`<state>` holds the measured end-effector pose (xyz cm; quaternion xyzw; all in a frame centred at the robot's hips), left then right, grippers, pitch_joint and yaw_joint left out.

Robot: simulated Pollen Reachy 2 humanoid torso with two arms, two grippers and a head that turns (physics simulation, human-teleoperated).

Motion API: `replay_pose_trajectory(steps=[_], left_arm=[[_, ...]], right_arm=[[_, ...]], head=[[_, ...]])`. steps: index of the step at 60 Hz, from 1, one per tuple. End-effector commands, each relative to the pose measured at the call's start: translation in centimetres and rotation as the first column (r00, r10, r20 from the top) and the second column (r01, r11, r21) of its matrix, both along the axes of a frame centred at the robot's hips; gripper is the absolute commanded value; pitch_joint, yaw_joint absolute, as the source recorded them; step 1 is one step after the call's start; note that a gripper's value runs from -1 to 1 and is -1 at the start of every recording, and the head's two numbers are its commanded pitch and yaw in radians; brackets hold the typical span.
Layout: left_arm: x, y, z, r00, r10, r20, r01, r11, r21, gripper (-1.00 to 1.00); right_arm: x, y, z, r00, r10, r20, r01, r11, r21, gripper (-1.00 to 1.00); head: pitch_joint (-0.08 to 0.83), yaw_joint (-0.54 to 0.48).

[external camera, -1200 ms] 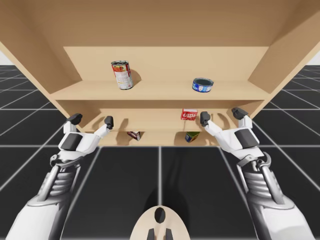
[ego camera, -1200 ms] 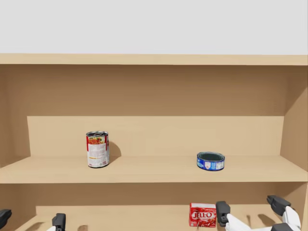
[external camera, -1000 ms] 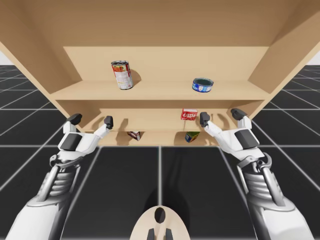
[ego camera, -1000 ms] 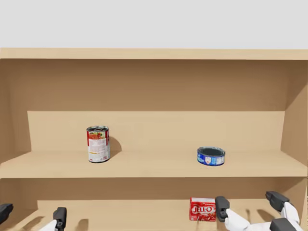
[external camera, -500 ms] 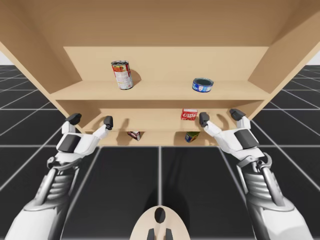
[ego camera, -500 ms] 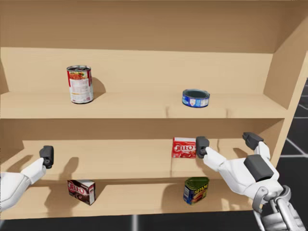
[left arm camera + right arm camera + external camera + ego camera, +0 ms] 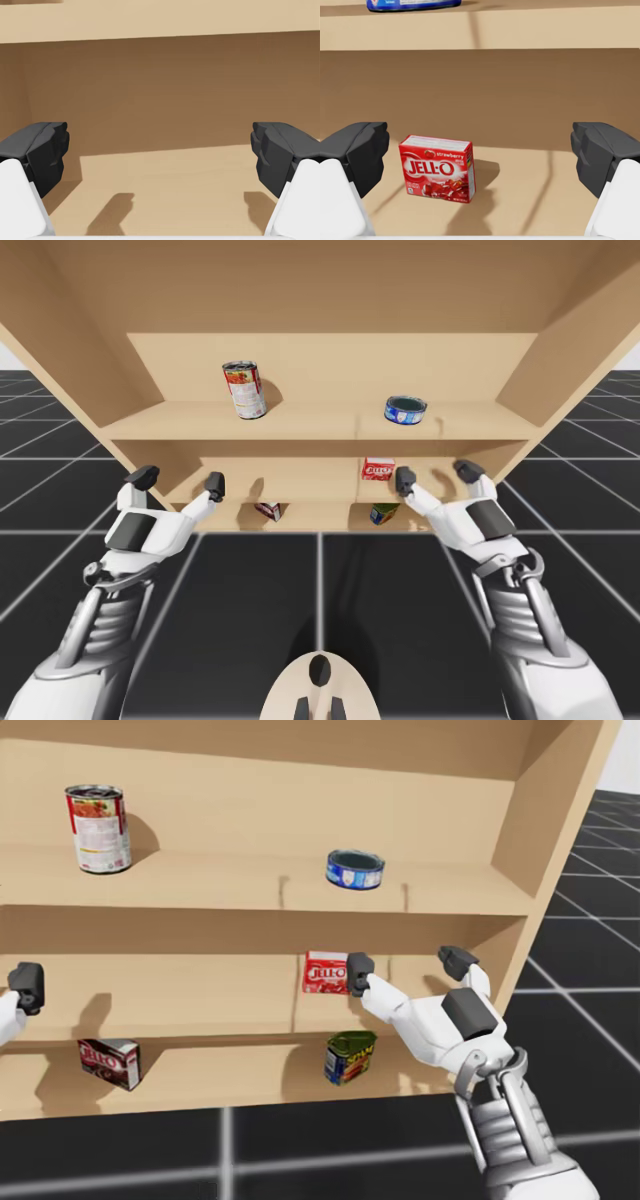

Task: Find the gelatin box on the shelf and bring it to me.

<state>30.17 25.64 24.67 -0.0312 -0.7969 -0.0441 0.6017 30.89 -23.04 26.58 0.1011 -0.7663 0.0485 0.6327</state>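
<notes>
Closest to me, my right gripper (image 7: 480,152) is spread wide with nothing between its fingers. My left gripper (image 7: 160,155) is just as wide, facing bare board on its side of the middle shelf (image 7: 200,995). I judge this to be the approach: the target is found and roughly lined up, but not yet grasped. Just ahead of the right gripper stands the red gelatin box (image 7: 437,169), on the middle shelf, off toward the inner finger rather than centred between the two. In the head view that finger looks just beside the box's edge, though I can't tell whether it touches. The next move, as I read it, calls for shifting the right hand slightly inward to centre the box, reaching forward until both fingers flank it, then closing. The box is small and upright, its broad red face toward me and turned slightly. I'd expect light, stiff cardboard that pinches easily across its flat sides. On the board below sit a green can (image 7: 348,1057) and a dark box (image 7: 110,1062), and on the top board a flat blue can (image 7: 355,869) and a tall red can (image 7: 98,828).
</notes>
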Motion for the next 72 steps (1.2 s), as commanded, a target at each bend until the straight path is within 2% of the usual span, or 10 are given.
replay_pose_trajectory(steps=[1,10,11,13,18,22,31,50,57,72], left_arm=[[0.0,0.0,0.0,1.0,0.004,-0.004,-0.004,1.0,-0.009,-1.0],[0.1,0.0,-0.1,1.0,0.006,-0.011,-0.006,1.0,-0.008,-1.0],[0.2,0.0,-0.1,1.0,0.005,-0.013,-0.005,1.0,-0.006,-1.0],[0.3,0.0,-0.1,1.0,0.005,-0.014,-0.005,1.0,-0.005,-1.0],[0.4,0.1,-0.2,1.0,0.005,-0.018,-0.005,1.0,-0.003,-1.0],[0.4,0.1,-0.3,1.0,0.007,-0.018,-0.007,1.0,-0.001,-1.0],[0.6,0.1,-0.4,1.0,0.01,-0.022,-0.01,1.0,0.002,-1.0],[0.8,0.1,-0.5,0.999,0.02,-0.027,-0.02,1.0,0.008,-1.0],[0.7,0.2,-0.5,0.999,0.022,-0.026,-0.022,1.0,0.007,-1.0],[0.8,0.3,-0.5,0.999,0.022,-0.026,-0.022,1.0,0.006,-1.0]], right_arm=[[-1.3,1.2,1.1,0.997,0.057,-0.051,-0.054,0.997,0.058,-1.0],[-2.5,4.0,0.9,0.995,0.036,-0.093,-0.033,0.999,0.033,-1.0],[-2.6,4.7,0.3,0.991,-0.003,-0.131,0.011,0.998,0.062,-1.0],[-2.5,5.3,0.1,0.99,-0.017,-0.137,0.028,0.997,0.077,-1.0],[-1.8,6.5,-1.1,0.987,-0.029,-0.157,0.036,0.999,0.038,-1.0],[-1.0,7.9,-2.1,0.982,-0.04,-0.186,0.043,0.999,0.014,-1.0],[0.6,9.5,-2.6,0.975,-0.022,-0.22,0.028,0.999,0.026,-1.0],[4.7,11.1,-2.9,0.965,-0.103,-0.24,0.108,0.994,0.009,-1.0],[6.4,11.7,-3.3,0.955,-0.12,-0.27,0.13,0.991,0.021,-1.0],[9.3,12.6,-4.5,0.945,-0.154,-0.287,0.161,0.987,0.001,-1.0]], head=[[0.395,-0.19],[0.398,-0.19],[0.4,-0.2],[0.401,-0.2],[0.401,-0.2],[0.4,-0.2],[0.398,-0.2],[0.404,-0.21],[0.408,-0.21],[0.419,-0.2]])
